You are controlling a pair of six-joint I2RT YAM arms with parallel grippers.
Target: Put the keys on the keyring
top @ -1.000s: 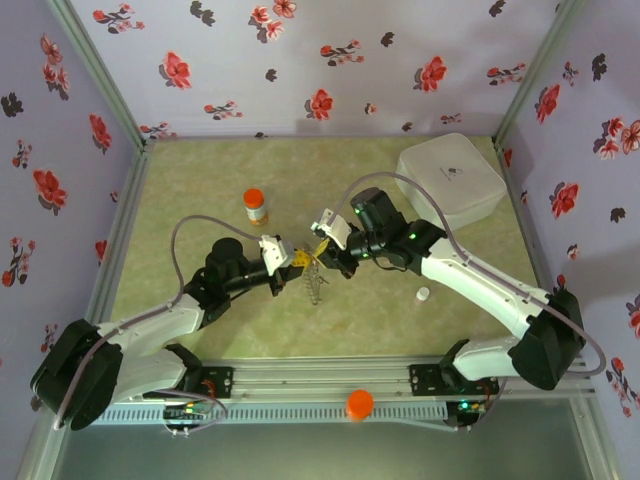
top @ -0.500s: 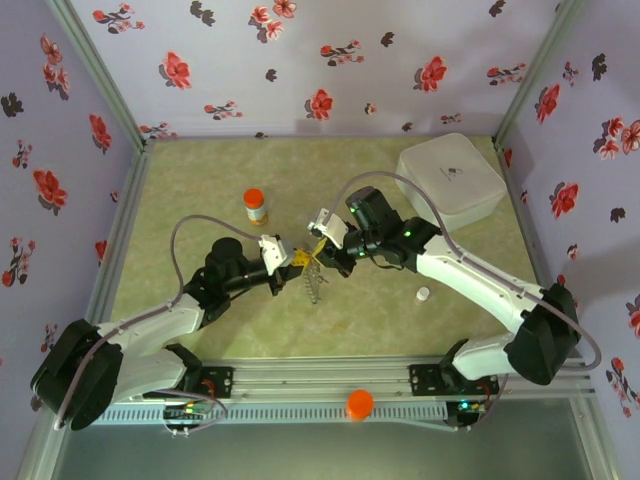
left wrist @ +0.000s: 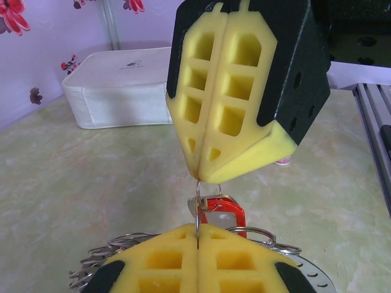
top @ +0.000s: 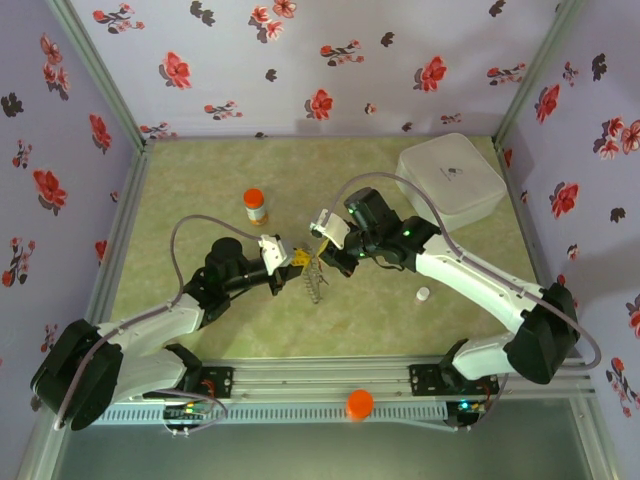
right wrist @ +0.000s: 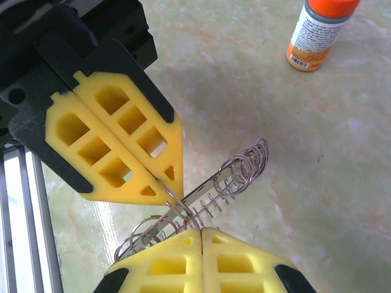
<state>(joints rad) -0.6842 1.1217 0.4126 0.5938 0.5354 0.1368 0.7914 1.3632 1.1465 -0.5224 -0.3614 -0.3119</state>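
Both grippers meet tip to tip over the middle of the table. My left gripper (top: pixel 298 261) (left wrist: pixel 197 235) is shut on a thin wire loop. The right gripper (top: pixel 322 245) (right wrist: pixel 202 231) is shut too, pinching the same loop from the other side. A silvery key with a red tag (left wrist: pixel 229 210) hangs on that loop between the two sets of yellow pads. The keyring (top: pixel 316 285) (right wrist: pixel 235 177) dangles below, seen edge-on, its rim lined with several small wire rings (left wrist: pixel 113 249). The key with the dark tag is out of view.
An orange-capped bottle (top: pixel 256 206) (right wrist: pixel 317 30) stands behind and left of the grippers. A white box (top: pixel 450 180) (left wrist: pixel 116 85) sits at the back right. A small white cap (top: pixel 423 294) lies right of centre. An orange knob (top: pixel 359 403) sits on the front rail.
The right arm has shifted slightly left and back; its gripper stays tip to tip with the left one. The left arm and the hanging keyring look unchanged.
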